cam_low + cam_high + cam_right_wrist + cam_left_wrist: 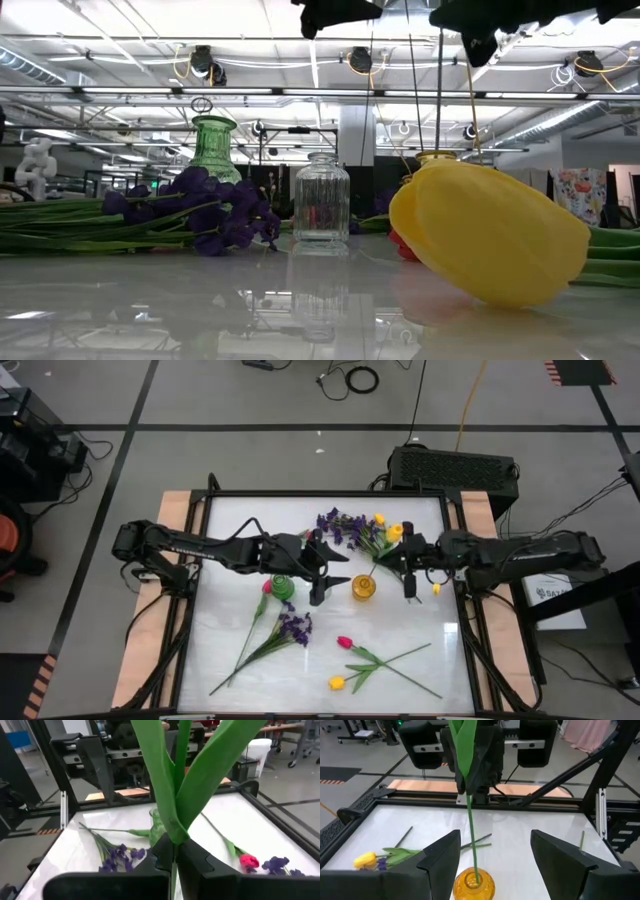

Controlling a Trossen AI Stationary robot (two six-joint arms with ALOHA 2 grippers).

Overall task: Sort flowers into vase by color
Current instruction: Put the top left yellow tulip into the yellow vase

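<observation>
I have the right end effector [409, 572] clamped on a yellow tulip's stem [471, 827], just under its leaves, with the stem foot dropped into the mouth of the yellow vase [363, 587] near the desk's middle. The left end effector [322, 573] hangs beside that vase with its fingers [443, 856] spread apart, holding nothing.

The other flowers lie flat: purple sprigs [343, 526] with yellow tulips toward the far edge, a pink tulip [267, 588] and purple sprig [294, 627] toward the left, a pink-red tulip [345, 643] and yellow tulip [337, 682] by the near edge. The green vase [283, 586] and clear vase [322, 201] stand empty.

I judge these stems light, thin and springy, so they are best gripped mid-stem below the leaves; the small vases look tippy under tall flowers.

I can read no label or writing.
</observation>
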